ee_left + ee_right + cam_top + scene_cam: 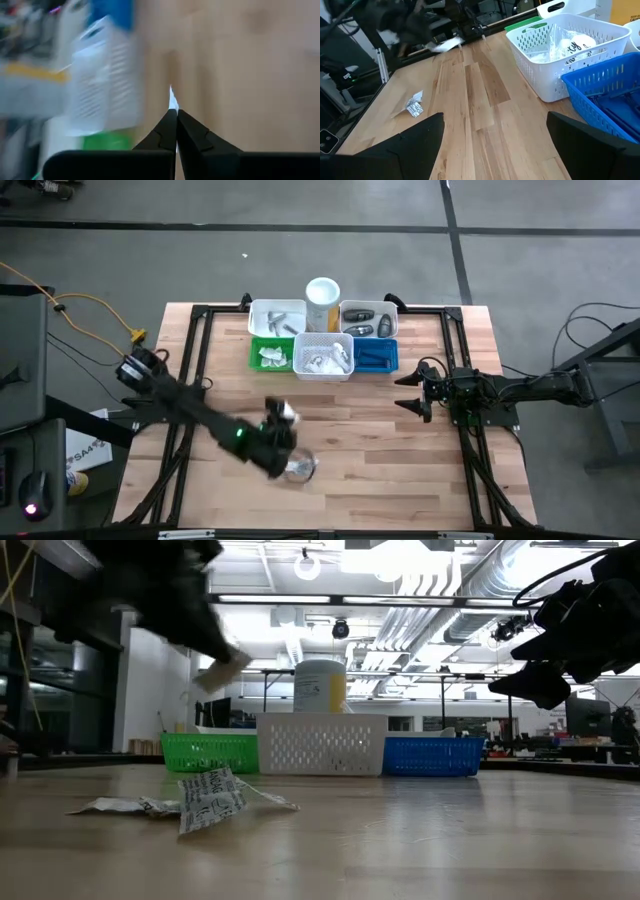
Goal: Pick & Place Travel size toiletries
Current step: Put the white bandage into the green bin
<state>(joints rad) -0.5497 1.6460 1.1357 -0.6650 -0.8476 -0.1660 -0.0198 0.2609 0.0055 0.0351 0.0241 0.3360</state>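
Observation:
My left gripper (pixel 283 418) hangs over the middle of the table, shut on a small white crinkly packet (pixel 222 670). The packet also shows blurred in the right wrist view (pixel 445 45). A second clear-white packet with print (pixel 210 798) lies flat on the wood near the front (pixel 300 470), beside and below that gripper. My right gripper (pixel 410 390) waits open at the table's right, with nothing between its fingers (pixel 495 120). My left gripper pinches the white packet between its two fingers. Only a thin white edge (pixel 172 98) pokes out past the closed tips. The fingers slant down toward the bins. The packet is lifted clear of the table and sticks out beyond the fingertips.
Along the far edge stand a green bin (pixel 270 355), a white bin (pixel 322 357) with white packets, and a blue bin (pixel 375 355). Behind them are two more white bins (pixel 276 317) (pixel 368 318) and a tall white-and-yellow cylinder (pixel 322 302). Bare wood lies between the arms.

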